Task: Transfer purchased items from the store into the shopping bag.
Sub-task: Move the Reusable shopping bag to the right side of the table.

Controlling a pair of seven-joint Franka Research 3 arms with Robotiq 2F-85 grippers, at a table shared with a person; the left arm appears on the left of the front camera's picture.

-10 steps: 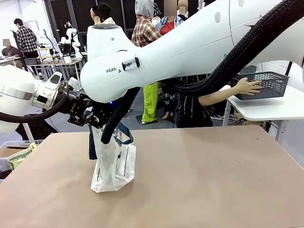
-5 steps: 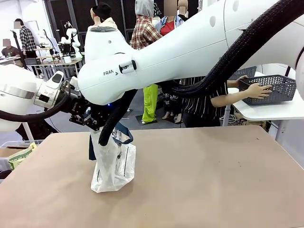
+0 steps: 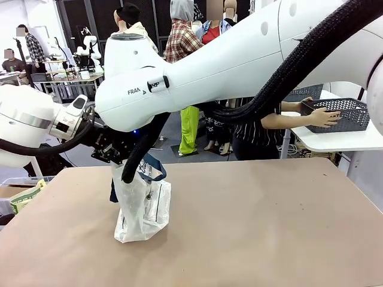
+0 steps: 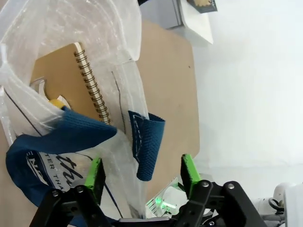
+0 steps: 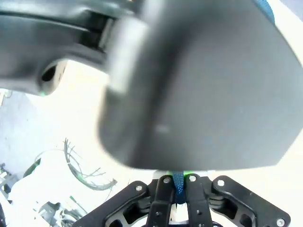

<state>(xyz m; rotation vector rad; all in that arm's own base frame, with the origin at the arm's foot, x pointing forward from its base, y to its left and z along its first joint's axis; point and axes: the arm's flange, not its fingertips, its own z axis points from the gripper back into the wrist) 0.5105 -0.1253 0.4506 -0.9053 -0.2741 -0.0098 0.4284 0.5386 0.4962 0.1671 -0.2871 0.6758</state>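
Observation:
The shopping bag [image 3: 143,209] stands on the left part of the table, translucent white with navy strap handles. In the left wrist view I look down into the shopping bag [image 4: 71,28]. Two purchased items lie inside: a flat tan spiral-bound pad [image 4: 61,80] and a small yellow-topped thing [image 4: 57,103], partly hidden by the bag's fold. My left gripper [image 4: 142,172] is open, and one navy strap [image 4: 144,146] hangs loose between its green pads. From the front, the left gripper [image 3: 116,154] is at the bag's top. My right gripper [image 5: 179,180] is shut on the other navy strap.
My right arm [image 3: 239,60] crosses the upper picture above the bag. At the far right a person's hand [image 3: 326,118] holds a dark grey lattice basket [image 3: 344,113] on a white side table [image 3: 335,139]. The brown table [image 3: 269,227] is bare right of the bag.
The person has shifted right, and the basket has moved slightly right and down on the side table. My left gripper has dipped a little at the bag's top.

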